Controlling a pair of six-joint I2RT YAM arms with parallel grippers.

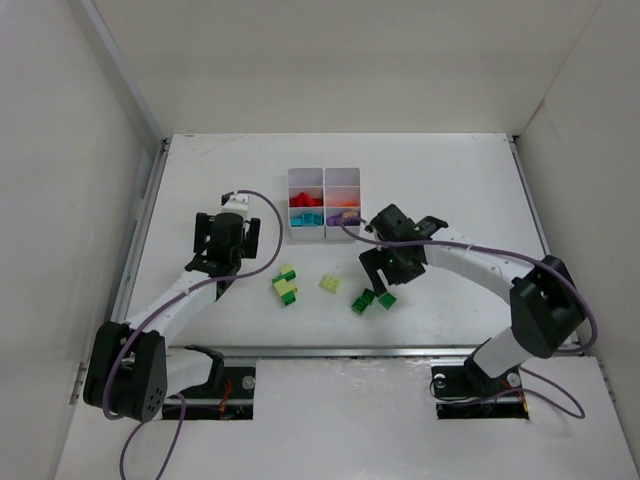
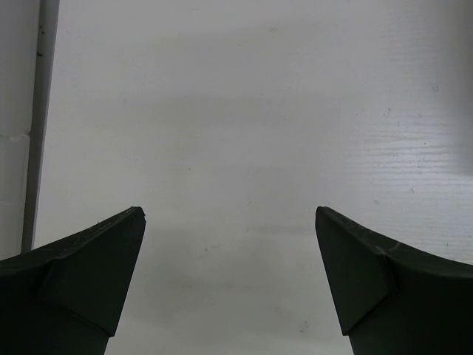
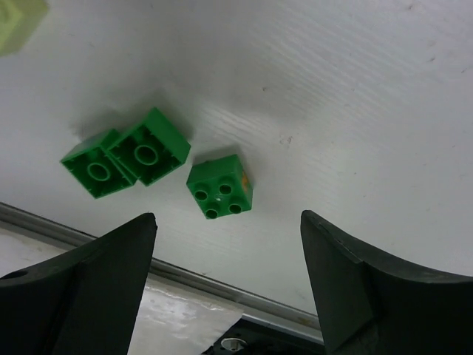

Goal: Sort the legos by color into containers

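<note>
Top external: set high above and behind the arm bases, faced forward and down; the whole table [image 1: 450,180], both arms and the white box [image 1: 324,205] are taken in from afar.
Left wrist: carried close above the table, faced at a slant between the left fingers [image 2: 81,281]; only bare surface is seen, so the exact patch cannot be placed.
Right wrist: held close and low, faced down between the right fingers [image 3: 81,288], with the near rail [image 3: 44,225] caught below.
Shared ground: the green legos [image 3: 219,188] are seen in both the right wrist and top views.
</note>
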